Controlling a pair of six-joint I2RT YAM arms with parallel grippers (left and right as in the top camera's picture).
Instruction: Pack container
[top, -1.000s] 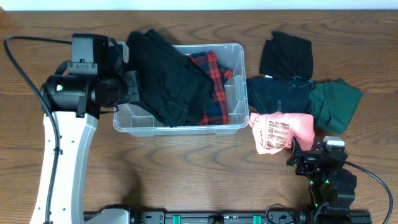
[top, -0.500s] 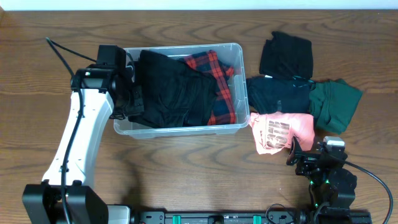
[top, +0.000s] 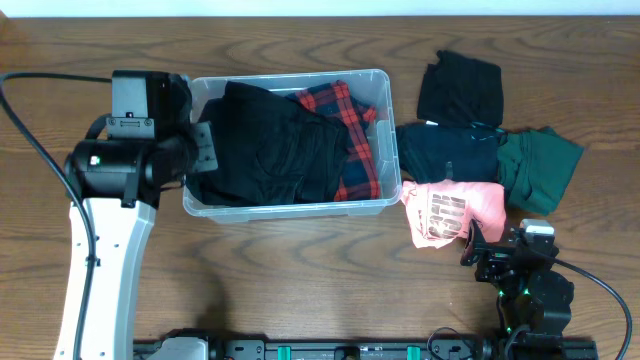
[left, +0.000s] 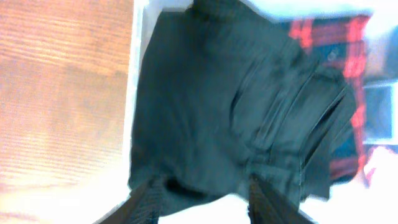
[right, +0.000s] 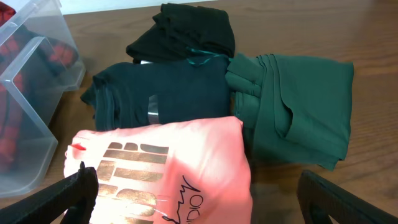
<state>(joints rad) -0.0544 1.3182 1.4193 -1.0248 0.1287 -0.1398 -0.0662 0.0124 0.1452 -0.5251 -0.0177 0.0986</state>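
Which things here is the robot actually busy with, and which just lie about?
In the job: container, black garment inside it, red plaid shirt, left gripper.
Lying about, untouched: pink shirt, green garment, dark shirt, black folded cloth, right gripper.

Clear, smooth, glossy plastic rectangular container (top: 386, 110) on a brown wooden table (top: 300, 270) with a visible grain and a low sheen. Folded black cloth garment (top: 270, 150), matt and creased. Red-and-black plaid cloth (top: 350, 125), matt. Folded pink cloth shirt (top: 450, 210) with a flat dark print. Folded dark green cloth (top: 538, 165), smooth and matt.
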